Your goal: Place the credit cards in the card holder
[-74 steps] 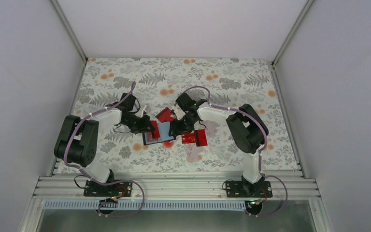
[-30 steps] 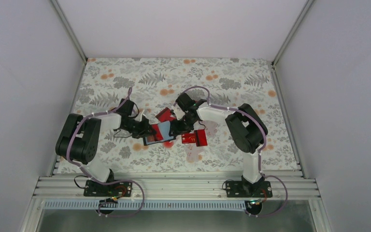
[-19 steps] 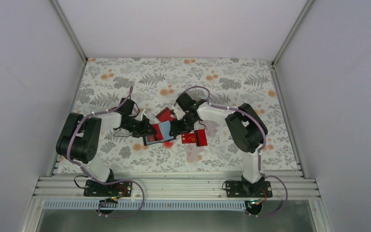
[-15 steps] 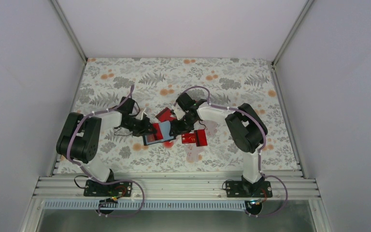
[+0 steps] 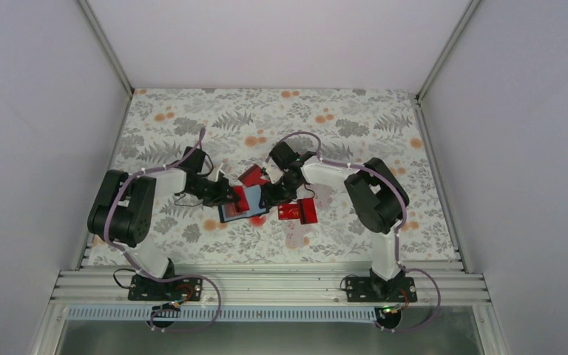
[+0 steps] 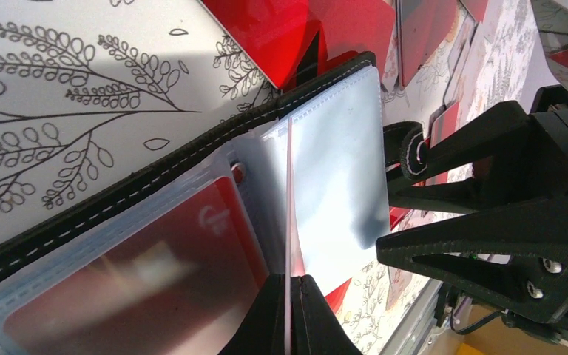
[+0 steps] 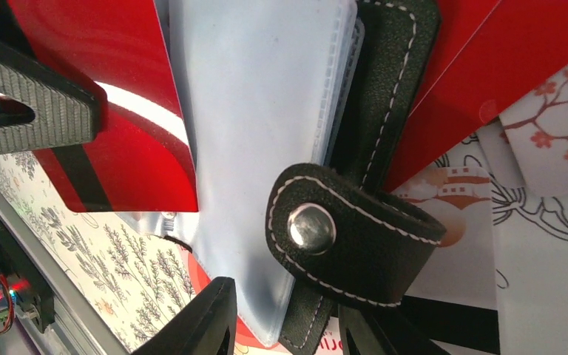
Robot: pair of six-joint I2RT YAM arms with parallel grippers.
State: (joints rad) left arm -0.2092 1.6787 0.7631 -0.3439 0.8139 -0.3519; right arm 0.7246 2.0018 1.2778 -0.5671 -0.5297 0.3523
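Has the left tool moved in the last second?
Yes. The left tool, shut on a red card, has shifted right and slightly farther back, closer over the card holder, which stayed put.

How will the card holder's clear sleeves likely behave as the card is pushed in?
The clear sleeves look thin and glossy, fanned loosely off the stitched cover of the card holder, so they will probably flex or buckle under a push. The red card pinched in the left claw looks flat and stiff, so it should slide rather than bend.
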